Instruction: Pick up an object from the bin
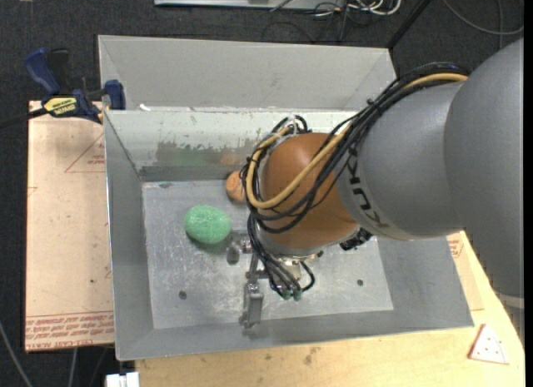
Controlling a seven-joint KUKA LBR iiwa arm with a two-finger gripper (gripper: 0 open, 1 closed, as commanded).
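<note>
Our gripper sits low by the front wall of the bin, and we cannot tell its spread. The green ball lies near it, up and left, apart

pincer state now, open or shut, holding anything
Pincer: cannot be told whether open or closed. It sits low near the front wall of the bin, apart from the green ball.

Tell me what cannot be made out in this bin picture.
In the camera view:
1. tan object by the back wall: the arm's orange cover hides most of it; kind unclear.
2. bin floor, middle and right: covered by the arm.
3. gripper: cables overlap it; what it holds, if anything, is unclear.
</note>
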